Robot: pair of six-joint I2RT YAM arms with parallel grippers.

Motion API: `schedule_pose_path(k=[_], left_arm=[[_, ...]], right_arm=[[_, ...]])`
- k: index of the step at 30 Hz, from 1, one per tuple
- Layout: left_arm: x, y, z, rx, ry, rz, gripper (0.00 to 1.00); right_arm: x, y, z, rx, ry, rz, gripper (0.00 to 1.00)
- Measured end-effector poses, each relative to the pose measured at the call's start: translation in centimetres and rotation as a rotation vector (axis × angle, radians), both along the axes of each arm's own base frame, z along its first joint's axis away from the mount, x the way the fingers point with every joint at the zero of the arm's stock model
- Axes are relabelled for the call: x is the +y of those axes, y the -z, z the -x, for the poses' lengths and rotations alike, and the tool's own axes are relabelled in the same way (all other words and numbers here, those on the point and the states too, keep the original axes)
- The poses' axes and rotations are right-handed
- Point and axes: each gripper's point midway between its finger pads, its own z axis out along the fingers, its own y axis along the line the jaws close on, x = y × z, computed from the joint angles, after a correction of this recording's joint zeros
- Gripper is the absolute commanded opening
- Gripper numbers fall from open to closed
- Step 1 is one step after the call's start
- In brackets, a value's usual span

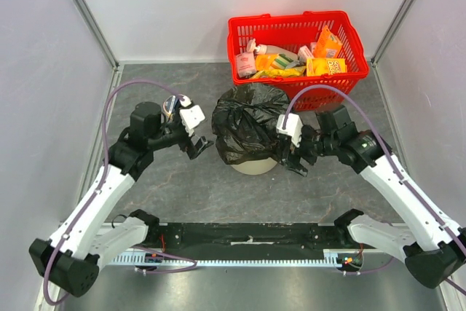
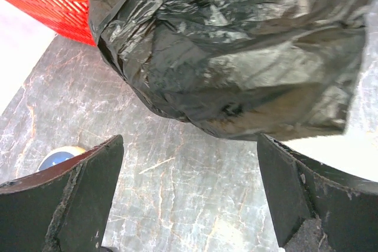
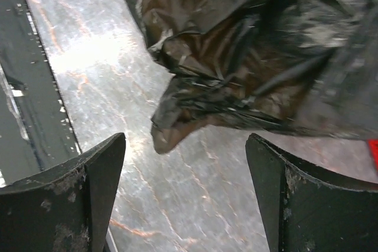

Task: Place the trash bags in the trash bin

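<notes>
A round beige trash bin [image 1: 255, 166] stood mid-bench, just in front of a red wire basket [image 1: 291, 20] filled with orange and yellow packets. A crumpled black trash bag [image 1: 246, 125] bulged from the bin's top and draped over its walls, leaving only the base visible. The bench [image 1: 182, 194] was grey marbled stone, enclosed by white panels. The left claw [image 1: 198, 147] and right claw [image 1: 295, 162] flanked the bag, both released, jaws spread with nothing between them. The left wrist view showed a small round blue-and-yellow object [image 2: 59, 156] beside its finger; the right wrist view showed a loose bag corner hanging over the bench.
</notes>
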Motion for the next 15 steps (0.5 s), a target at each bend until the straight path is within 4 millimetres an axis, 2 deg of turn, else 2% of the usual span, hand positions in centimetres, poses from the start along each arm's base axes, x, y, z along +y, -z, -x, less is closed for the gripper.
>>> schedule_pose_path(k=[6,12,15], left_arm=[[0.2,-1.0,3.8,0.018,0.064,0.023,1.0],[-2.7,0.1,6.3,0.121,0.165,0.049,1.0],[-3.6,1.4,6.3,0.184,0.151,0.06,1.0]], right_arm=[[-2.4,-3.3,-1.7,-0.121,0.076,0.106,0.92],[-3.7,-4.3,-3.8,-0.175,0.124,0.208,0.94],[-4.2,-4.2,-4.8,-0.195,0.126,0.261,0.95]])
